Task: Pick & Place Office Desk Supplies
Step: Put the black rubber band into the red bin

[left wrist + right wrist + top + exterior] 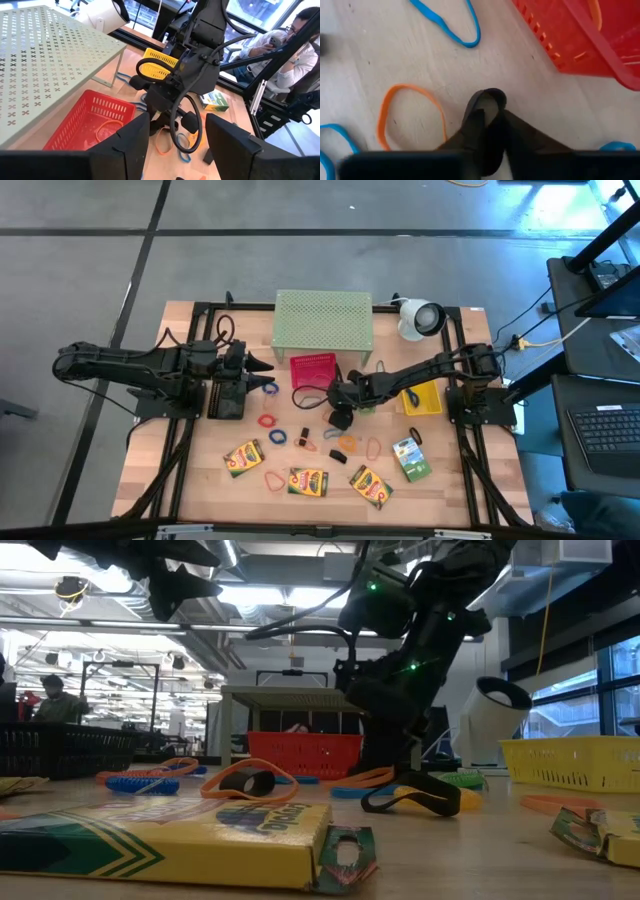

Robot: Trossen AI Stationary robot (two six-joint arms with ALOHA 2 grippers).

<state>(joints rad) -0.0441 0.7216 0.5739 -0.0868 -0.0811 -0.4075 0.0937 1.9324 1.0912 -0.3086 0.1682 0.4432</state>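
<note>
A red basket [313, 369] with a slotted wall stands beside a pale green stand [323, 319] perforated with small crosses. Orange [410, 117] and blue [451, 25] rubber bands lie on the pale wood table [200, 465]. The crayon boxes [308, 481] are yellow with green stripes; another basket [572, 761] is yellow.

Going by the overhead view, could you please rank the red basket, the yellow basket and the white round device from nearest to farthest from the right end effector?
Measured from the right end effector, near the table's middle:
1. The red basket, right beside it, just toward the far edge.
2. The yellow basket, farther out on the right side, next to the arm's base.
3. The white round device, at the table's far right corner.
</note>
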